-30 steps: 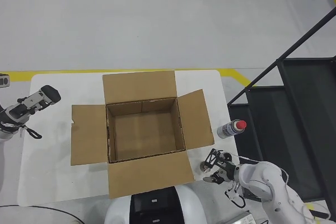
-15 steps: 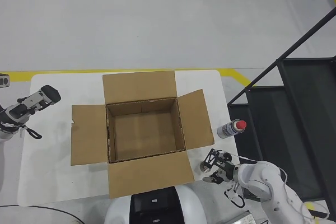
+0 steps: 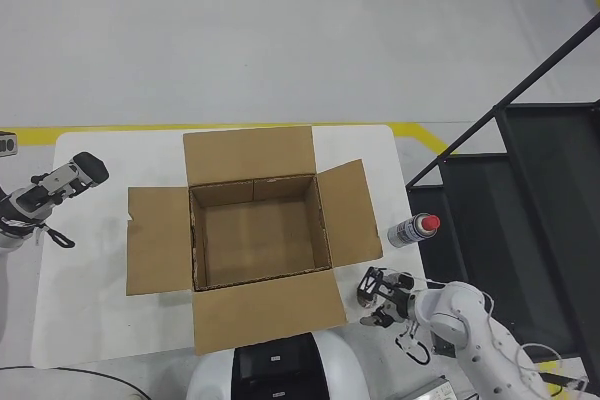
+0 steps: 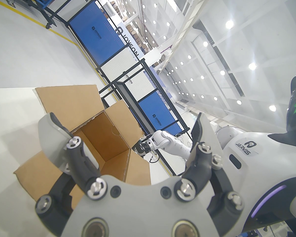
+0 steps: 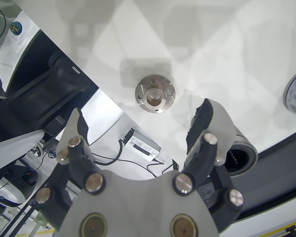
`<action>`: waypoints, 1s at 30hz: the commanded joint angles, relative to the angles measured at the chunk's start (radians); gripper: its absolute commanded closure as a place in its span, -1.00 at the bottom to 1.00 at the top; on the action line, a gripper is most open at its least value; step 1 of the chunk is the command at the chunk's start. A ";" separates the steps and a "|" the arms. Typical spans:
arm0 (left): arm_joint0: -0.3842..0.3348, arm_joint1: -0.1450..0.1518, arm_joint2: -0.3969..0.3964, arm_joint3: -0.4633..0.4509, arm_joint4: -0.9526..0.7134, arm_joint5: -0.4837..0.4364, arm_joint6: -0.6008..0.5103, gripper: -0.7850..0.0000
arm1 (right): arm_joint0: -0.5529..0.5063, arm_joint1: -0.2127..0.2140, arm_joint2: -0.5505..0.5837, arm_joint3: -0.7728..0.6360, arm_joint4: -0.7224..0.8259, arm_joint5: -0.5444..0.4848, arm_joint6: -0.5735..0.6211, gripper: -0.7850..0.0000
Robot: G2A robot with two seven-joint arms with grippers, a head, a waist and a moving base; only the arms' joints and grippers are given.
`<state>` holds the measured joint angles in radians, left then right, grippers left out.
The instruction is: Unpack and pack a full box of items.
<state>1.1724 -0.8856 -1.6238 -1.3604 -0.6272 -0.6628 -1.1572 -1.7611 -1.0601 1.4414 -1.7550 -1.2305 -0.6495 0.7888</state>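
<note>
The cardboard box (image 3: 260, 240) sat in the middle of the top view on the white table (image 3: 90, 300), all four flaps folded outward and its brown floor in plain sight. The left gripper (image 3: 80, 172) hung at the left edge of that frame, over the table's left border and well apart from the box. In its own wrist view the left gripper (image 4: 124, 122) had its fingers spread wide with nothing between them, and the box (image 4: 108, 134) stood beyond them.

The right gripper (image 3: 373, 300) was low and right of centre in the top view, just off the corner of the box's near flap. In the right wrist view it (image 5: 140, 113) was also wide open and held nothing. A small round metal flange (image 5: 155, 96) lay flat on the table just past its fingertips, clear of both. A short metal sleeve (image 5: 244, 152) with a dark bore lay close by one finger; whether they touched could not be told.

A spray can (image 3: 413, 229) with a red cap stood upright at the table's right edge, near the box's right flap
</note>
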 commanded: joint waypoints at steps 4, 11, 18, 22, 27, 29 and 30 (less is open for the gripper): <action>0.000 0.000 0.000 0.000 0.000 0.000 0.000 -1.00 | 0.040 0.001 -0.027 0.051 -0.003 -0.009 -0.008 0.16; 0.000 0.000 0.000 0.000 0.000 0.000 0.000 -1.00 | 0.069 0.002 -0.057 0.094 -0.016 -0.005 -0.019 0.34; 0.000 0.000 0.000 0.000 0.000 0.000 0.000 -1.00 | 0.066 0.008 -0.061 0.093 -0.025 0.000 -0.025 0.30; 0.000 0.000 0.000 0.000 0.000 0.000 0.000 -1.00 | 0.066 0.011 -0.060 0.090 -0.032 0.005 -0.026 0.35; 0.000 0.000 0.000 0.000 0.000 0.000 0.000 -1.00 | 0.067 0.014 -0.069 0.083 -0.047 0.014 -0.023 0.28; 0.000 0.000 0.000 0.000 0.000 0.000 0.000 -1.00 | 0.071 0.015 -0.078 0.082 -0.051 0.017 -0.021 0.22; 0.000 0.000 0.000 0.000 0.000 0.000 0.000 -1.00 | 0.072 0.015 -0.081 0.081 -0.052 0.019 -0.020 0.16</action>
<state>1.1724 -0.8856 -1.6238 -1.3604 -0.6272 -0.6628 -1.1572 -1.6902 -1.0455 1.3632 -1.6737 -1.2816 -0.6321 0.7677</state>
